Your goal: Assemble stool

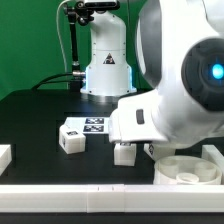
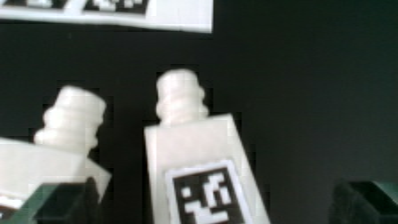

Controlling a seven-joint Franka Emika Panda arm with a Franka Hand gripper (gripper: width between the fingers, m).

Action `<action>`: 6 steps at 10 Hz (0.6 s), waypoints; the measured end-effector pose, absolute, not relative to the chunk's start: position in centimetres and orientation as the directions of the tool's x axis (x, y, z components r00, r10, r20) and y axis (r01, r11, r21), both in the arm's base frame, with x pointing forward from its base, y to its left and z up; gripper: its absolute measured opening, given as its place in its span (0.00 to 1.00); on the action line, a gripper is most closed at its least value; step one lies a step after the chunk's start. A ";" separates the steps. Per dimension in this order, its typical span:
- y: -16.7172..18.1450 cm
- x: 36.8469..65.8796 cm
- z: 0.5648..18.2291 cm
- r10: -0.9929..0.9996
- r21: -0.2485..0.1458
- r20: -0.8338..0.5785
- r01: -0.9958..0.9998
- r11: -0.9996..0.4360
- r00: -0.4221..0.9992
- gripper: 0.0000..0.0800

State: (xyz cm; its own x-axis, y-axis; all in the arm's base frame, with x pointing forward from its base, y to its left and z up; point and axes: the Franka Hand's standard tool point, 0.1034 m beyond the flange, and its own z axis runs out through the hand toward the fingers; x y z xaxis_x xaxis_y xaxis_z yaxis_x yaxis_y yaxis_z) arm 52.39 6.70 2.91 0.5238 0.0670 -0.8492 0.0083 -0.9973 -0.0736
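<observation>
In the wrist view a white stool leg with a square marker tag lies on the black table between my two dark fingers. My gripper is open, with a gap on each side of this leg. A second white leg lies beside it, close to one finger. In the exterior view my gripper is low over a leg, mostly hidden by the arm. Another tagged leg lies toward the exterior view's left. The round white seat disc lies at the front right.
The marker board lies flat behind the legs and also shows in the wrist view. A plain white block sits at the exterior view's left and another at its right. A white rail runs along the front edge.
</observation>
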 end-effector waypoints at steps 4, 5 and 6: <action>7.3 53.5 2.1 0.075 -0.079 -0.816 0.018 -0.997 0.574 0.81; 7.4 53.6 1.6 0.075 -0.079 -0.804 0.019 -0.997 0.590 0.81; 7.4 53.3 0.9 0.073 -0.079 -0.794 0.017 -0.997 0.603 0.81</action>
